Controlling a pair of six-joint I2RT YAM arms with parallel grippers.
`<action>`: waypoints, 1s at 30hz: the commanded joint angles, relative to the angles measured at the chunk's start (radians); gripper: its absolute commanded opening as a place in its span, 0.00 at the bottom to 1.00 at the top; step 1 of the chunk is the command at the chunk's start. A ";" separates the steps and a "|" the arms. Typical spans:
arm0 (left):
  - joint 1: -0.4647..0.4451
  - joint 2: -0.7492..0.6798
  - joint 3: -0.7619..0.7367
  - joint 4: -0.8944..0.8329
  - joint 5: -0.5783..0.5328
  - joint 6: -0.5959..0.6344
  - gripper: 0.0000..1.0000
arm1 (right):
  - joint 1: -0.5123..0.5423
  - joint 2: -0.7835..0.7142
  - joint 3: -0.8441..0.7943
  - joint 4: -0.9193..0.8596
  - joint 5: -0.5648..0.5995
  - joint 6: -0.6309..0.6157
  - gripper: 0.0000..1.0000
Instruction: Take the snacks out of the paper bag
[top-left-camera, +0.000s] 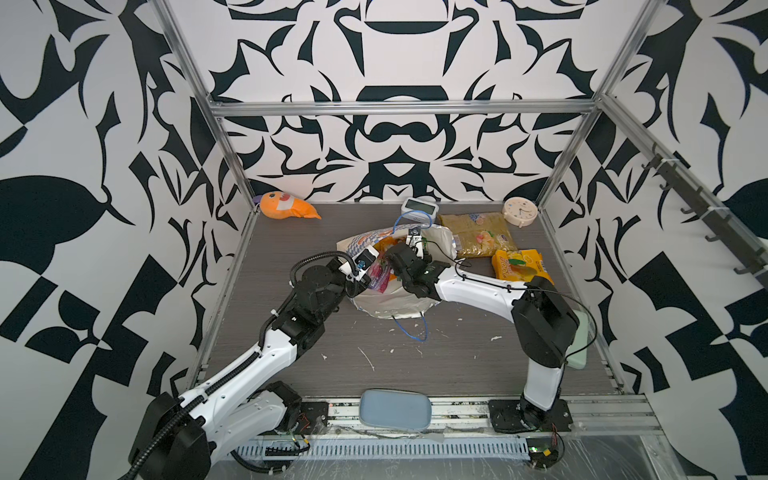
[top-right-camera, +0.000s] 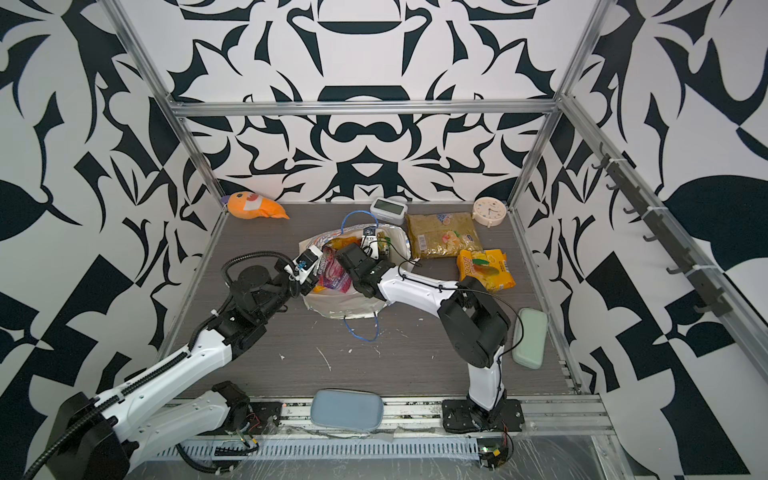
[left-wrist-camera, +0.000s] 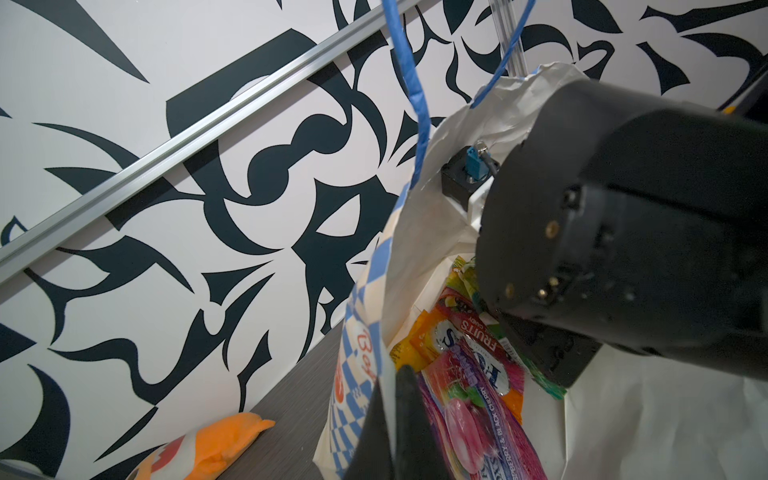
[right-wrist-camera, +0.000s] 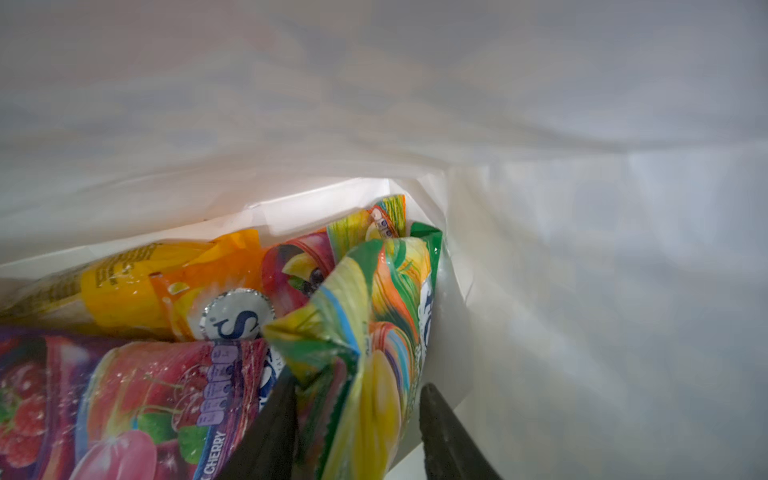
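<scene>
Now the left gripper (left-wrist-camera: 401, 386) pinches the bag (top-left-camera: 397, 305) by its rim while the right gripper (right-wrist-camera: 358, 381), spread astride a green packet (right-wrist-camera: 374, 316) inside, seems mid-grab; next it must close and lift.

In both top views left arm (top-left-camera: 266, 353) stretches from lower left to centre, left gripper (left-wrist-camera: 395, 374) pinched tight. Right arm (top-left-camera: 473, 286) elbows in from right, wrist angled down, right gripper (right-wrist-camera: 357, 388) jaws parted.

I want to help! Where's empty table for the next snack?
Bare table: between the plush toy and the paper bag, and between the bag and the blue case. Crowded: back right, around the olive-gold packet and mango packet.
</scene>
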 joint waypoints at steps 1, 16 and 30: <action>-0.003 -0.007 -0.006 0.046 0.007 0.011 0.00 | -0.035 -0.014 -0.026 -0.051 -0.026 0.074 0.46; -0.004 -0.001 -0.004 0.047 -0.011 0.007 0.00 | -0.052 -0.021 -0.046 0.040 -0.098 0.016 0.10; -0.003 0.017 -0.005 0.087 -0.066 0.001 0.00 | -0.046 -0.162 -0.114 0.218 -0.346 -0.127 0.00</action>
